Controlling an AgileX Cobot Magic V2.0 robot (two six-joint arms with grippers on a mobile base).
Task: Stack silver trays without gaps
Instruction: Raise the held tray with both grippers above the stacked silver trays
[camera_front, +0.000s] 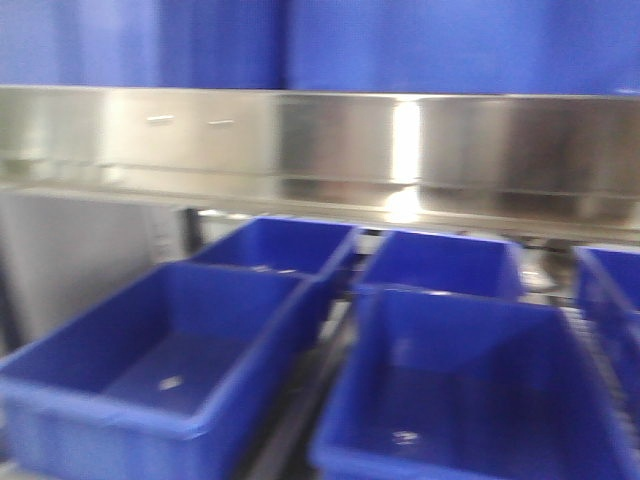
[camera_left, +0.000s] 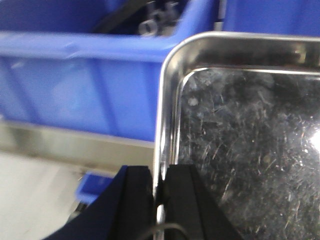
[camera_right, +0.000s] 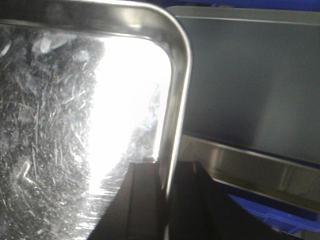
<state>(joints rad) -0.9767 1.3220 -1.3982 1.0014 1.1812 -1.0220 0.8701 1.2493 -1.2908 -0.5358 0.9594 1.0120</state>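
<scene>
The left gripper (camera_left: 159, 176) is pressed together on the left rim of a silver tray (camera_left: 250, 150). Its two black fingers (camera_left: 137, 200) stand one on each side of the thin out-turned edge, just below the tray's rounded corner, with only the rim between them. The tray's scratched, shiny floor fills the right side of the left wrist view. Beyond its corner stands a blue bin (camera_left: 75, 90) on a steel ledge (camera_left: 75, 142).

The right gripper (camera_right: 166, 172) pinches the opposite, right rim in the same way, one black finger (camera_right: 142, 200) inside the tray wall and the other outside it. This is probably the same silver tray, held from both sides, though no single view shows both grips. A strong glare washes out much of its floor there. Beside that rim are a dark grey panel (camera_right: 250, 90) and a steel strip (camera_right: 250, 172).

The front view is blurred and shows only a brushed-steel shelf rail (camera_front: 320, 140) above open blue bins (camera_front: 160, 370); neither tray nor gripper is in it
</scene>
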